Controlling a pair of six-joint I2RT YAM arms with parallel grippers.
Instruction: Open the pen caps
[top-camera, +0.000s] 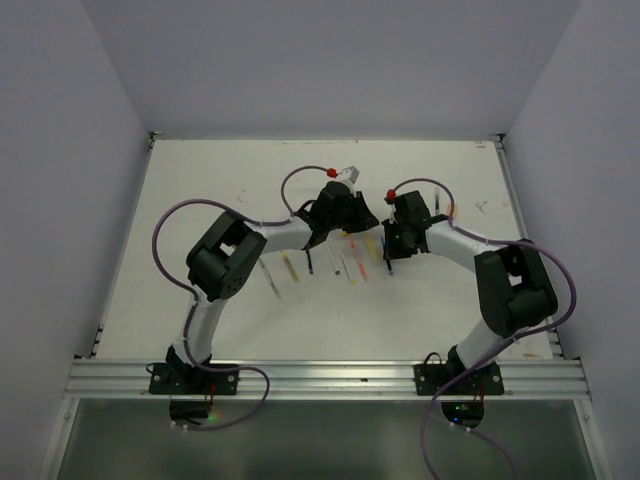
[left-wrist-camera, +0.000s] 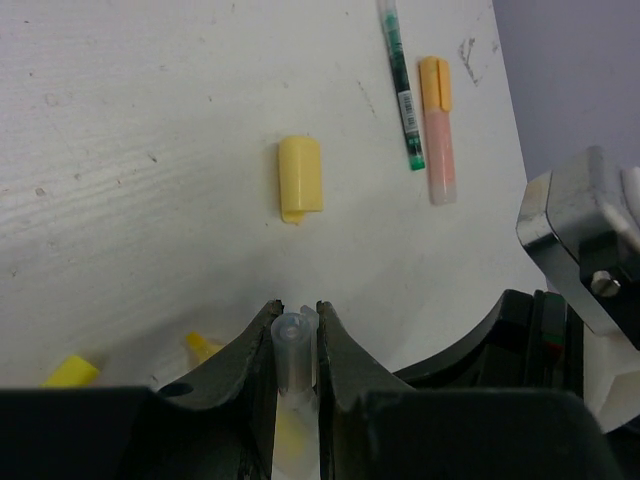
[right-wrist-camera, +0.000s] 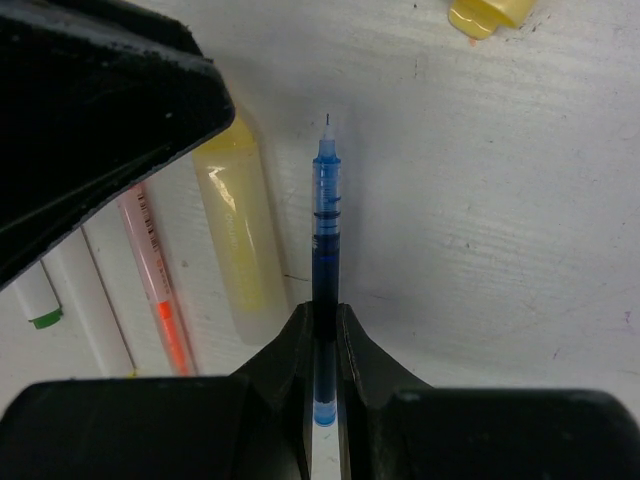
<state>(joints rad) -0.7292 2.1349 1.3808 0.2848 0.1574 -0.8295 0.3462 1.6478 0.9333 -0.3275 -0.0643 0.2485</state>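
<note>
The left gripper (left-wrist-camera: 296, 310) is clenched on a pale cap (left-wrist-camera: 292, 342), whose open end pokes out just past the fingertips. Something yellow shows between the fingers behind it. Beyond it a yellow cap (left-wrist-camera: 300, 178) lies loose on the white bench (left-wrist-camera: 150, 100). Farther right, a green pen (left-wrist-camera: 402, 85) and an orange highlighter (left-wrist-camera: 437, 130) lie side by side.

The right gripper (right-wrist-camera: 324, 315) grasps a blue pen (right-wrist-camera: 326, 210) by its barrel, with the bare tip pointing away and no cap on it. Just left of it on the bench lies a yellow highlighter (right-wrist-camera: 240, 240), then an orange pen (right-wrist-camera: 155, 285). From above, both grippers hang close together over the middle of the bench.
</note>
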